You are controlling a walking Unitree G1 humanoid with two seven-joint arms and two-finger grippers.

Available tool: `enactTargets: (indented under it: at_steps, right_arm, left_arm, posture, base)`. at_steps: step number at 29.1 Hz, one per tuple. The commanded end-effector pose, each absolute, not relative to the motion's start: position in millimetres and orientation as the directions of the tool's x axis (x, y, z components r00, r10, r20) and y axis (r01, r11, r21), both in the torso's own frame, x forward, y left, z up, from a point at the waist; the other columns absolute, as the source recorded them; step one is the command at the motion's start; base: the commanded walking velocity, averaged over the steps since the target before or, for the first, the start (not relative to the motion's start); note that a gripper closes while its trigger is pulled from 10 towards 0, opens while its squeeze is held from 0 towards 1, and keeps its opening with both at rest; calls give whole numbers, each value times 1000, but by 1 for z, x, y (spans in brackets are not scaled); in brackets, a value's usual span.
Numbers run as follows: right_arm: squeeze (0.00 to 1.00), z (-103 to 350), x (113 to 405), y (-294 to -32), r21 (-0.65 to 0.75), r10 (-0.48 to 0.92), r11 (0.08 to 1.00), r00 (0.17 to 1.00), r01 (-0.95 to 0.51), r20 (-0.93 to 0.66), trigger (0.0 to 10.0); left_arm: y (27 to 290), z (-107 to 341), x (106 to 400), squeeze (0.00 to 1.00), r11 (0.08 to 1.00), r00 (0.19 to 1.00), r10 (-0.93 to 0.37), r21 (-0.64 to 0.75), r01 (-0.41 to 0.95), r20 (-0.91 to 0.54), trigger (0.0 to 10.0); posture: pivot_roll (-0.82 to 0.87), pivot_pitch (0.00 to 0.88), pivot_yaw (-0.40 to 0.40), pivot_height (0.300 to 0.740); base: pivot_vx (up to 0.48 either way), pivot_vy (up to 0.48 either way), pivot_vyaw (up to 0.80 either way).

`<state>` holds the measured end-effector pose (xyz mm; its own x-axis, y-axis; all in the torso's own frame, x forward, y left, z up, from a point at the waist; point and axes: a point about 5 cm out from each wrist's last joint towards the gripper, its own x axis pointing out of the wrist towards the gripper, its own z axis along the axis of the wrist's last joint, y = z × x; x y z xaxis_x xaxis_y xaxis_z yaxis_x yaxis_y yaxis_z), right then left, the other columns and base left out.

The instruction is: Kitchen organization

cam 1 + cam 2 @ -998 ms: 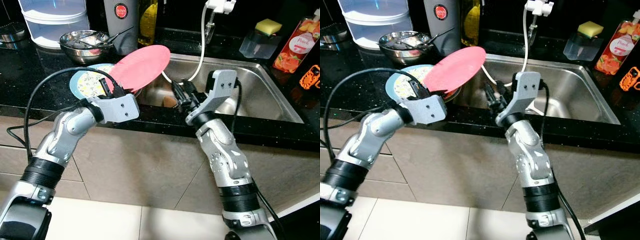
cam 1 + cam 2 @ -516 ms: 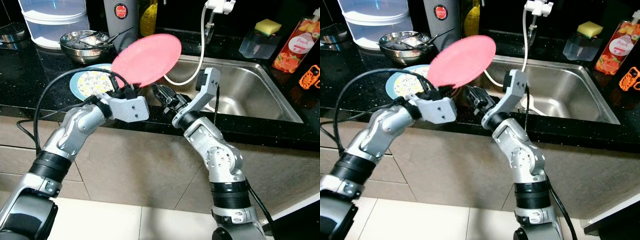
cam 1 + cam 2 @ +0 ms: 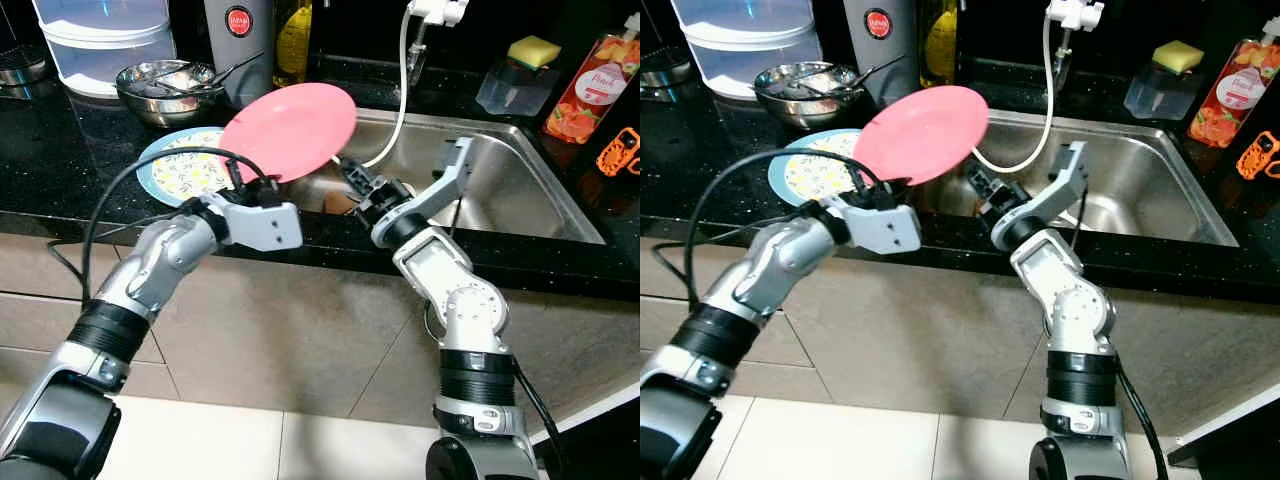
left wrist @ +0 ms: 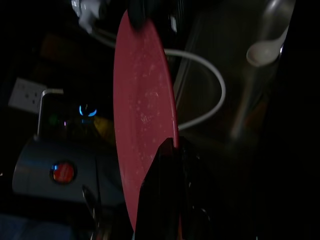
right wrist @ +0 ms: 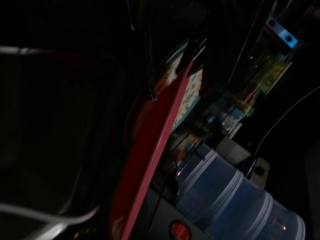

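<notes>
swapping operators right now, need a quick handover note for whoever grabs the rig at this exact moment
Left gripper: shut on the rim of the pink plate, holding it tilted in the air above the left edge of the sink.
Right gripper: at the sink's front edge, just beside the plate's lower rim; whether its fingers are open cannot be made out.
Floral plate lies on the counter left of the sink; steel bowl with utensils sits behind it.
Done: pink plate is lifted.
Left: set it down somewhere; the pictures do not say where.
</notes>
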<state>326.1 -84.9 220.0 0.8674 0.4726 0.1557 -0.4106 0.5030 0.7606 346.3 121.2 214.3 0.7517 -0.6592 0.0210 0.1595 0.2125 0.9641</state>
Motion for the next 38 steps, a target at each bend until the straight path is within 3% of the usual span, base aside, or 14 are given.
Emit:
enactTargets:
  at_steps: [1, 14, 15, 16, 17, 18, 19, 26, 34, 35, 37, 38]
  right_arm:
    - [0, 231, 325, -65, 790, 506, 430, 841, -438, 192, 10000]
    - [0, 226, 332, -65, 797, 490, 472, 863, -377, 118, 10000]
    - [0, 224, 334, -67, 798, 479, 484, 871, -360, 103, 8118]
    - [0, 224, 334, -67, 798, 479, 484, 871, -360, 103, 8118]
    - [0, 223, 335, -68, 797, 471, 492, 877, -349, 94, 4275]
    - [0, 223, 335, -68, 797, 471, 492, 877, -349, 94, 4275]
    - [0, 221, 336, -69, 797, 459, 501, 884, -337, 85, 0]
    - [0, 215, 342, -79, 778, 379, 567, 924, -270, 45, 0]
    - [0, 216, 343, -84, 789, 333, 563, 941, -247, 57, 118]
    - [0, 218, 344, -87, 787, 315, 567, 947, -244, 66, 10000]
    - [0, 221, 344, -92, 793, 276, 561, 957, -237, 90, 10000]
    - [0, 225, 345, -98, 806, 236, 547, 965, -226, 111, 10000]
  left_arm:
    - [110, 214, 345, 0, 184, 716, -698, 968, 173, 5, 10000]
    - [87, 207, 336, 0, 88, 616, -786, 976, 201, -56, 10000]
    - [85, 207, 335, 0, 82, 606, -793, 976, 201, -58, 10000]
    - [85, 207, 335, 0, 82, 606, -793, 976, 201, -58, 10000]
    - [83, 207, 334, 0, 80, 602, -797, 976, 200, -58, 10000]
    - [83, 207, 334, 0, 80, 602, -797, 976, 200, -58, 10000]
    - [82, 207, 334, 0, 79, 597, -800, 977, 200, -58, 10000]
    - [80, 206, 335, 0, 88, 604, -796, 978, 191, -47, 10000]
    - [81, 206, 336, 0, 136, 627, -779, 972, 191, -15, 10000]
    - [82, 206, 337, 0, 167, 643, -766, 966, 197, 2, 10000]
    - [84, 208, 338, 0, 248, 670, -741, 942, 225, 34, 10000]
    - [85, 209, 339, 0, 348, 702, -710, 896, 276, 59, 10000]
  posture:
    - [185, 0, -73, 740]
    - [184, 0, -74, 740]
    - [184, 0, -74, 740]
    - [184, 0, -74, 740]
    - [180, 0, -72, 740]
    - [180, 0, -72, 740]
    - [180, 0, -72, 740]
    - [180, 0, -73, 740]
    - [181, 0, -75, 740]
    - [181, 0, -73, 740]
    - [177, 0, -71, 740]
    - [176, 0, -68, 740]
  base:
    - [0, 0, 0]
    - [0, 0, 0]
    - [0, 0, 0]
    - [0, 0, 0]
    - [0, 0, 0]
    - [0, 0, 0]
    - [0, 0, 0]
    - [0, 0, 0]
    - [0, 0, 0]
    - [0, 0, 0]
    - [0, 0, 0]
    - [0, 0, 0]
